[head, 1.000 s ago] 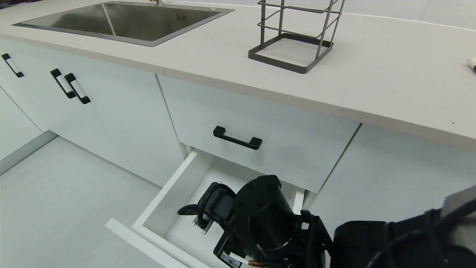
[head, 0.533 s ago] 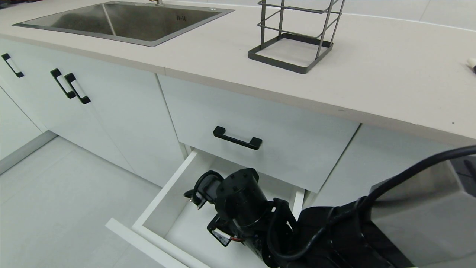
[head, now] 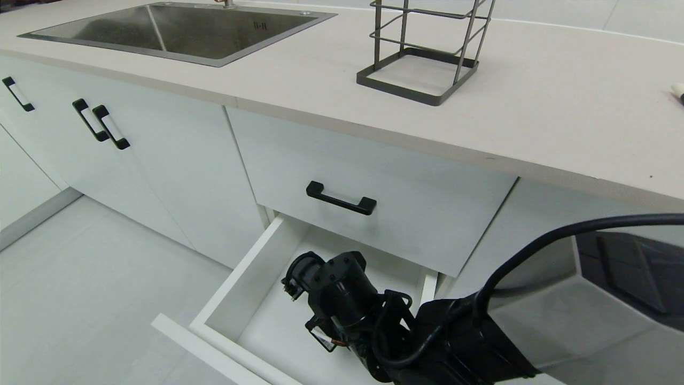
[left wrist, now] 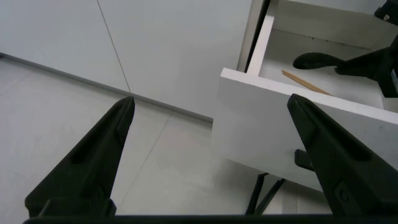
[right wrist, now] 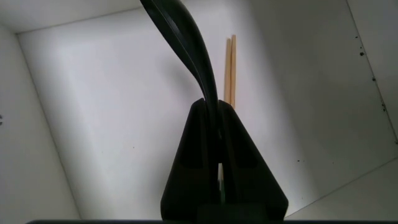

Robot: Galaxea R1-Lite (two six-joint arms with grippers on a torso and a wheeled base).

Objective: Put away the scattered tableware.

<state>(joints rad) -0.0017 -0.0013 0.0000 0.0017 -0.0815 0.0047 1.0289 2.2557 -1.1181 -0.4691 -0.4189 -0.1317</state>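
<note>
The lower white drawer (head: 239,266) stands pulled out beneath the counter. My right gripper (head: 295,278) hangs inside it, shut on the handle of a black spoon (right wrist: 185,43) whose bowl points toward the drawer's left side. A pair of wooden chopsticks (right wrist: 230,68) lies on the drawer floor (right wrist: 112,112) just beside the spoon. In the left wrist view the drawer front (left wrist: 292,134) is seen from outside, with the spoon's bowl (left wrist: 316,60) and a chopstick (left wrist: 306,83) inside. My left gripper (left wrist: 211,102) is open over the floor, left of the drawer, holding nothing.
Above the open drawer is a shut drawer with a black handle (head: 341,199). The beige counter (head: 534,107) carries a steel sink (head: 176,32) and a dark wire rack (head: 422,53). A small white object (head: 678,92) lies at its right edge. Cabinet doors (head: 139,160) stand to the left.
My right arm has pushed deeper into the drawer with the spoon, the gripper going down toward the drawer's floor. The camera and the counter things have stayed put.
</note>
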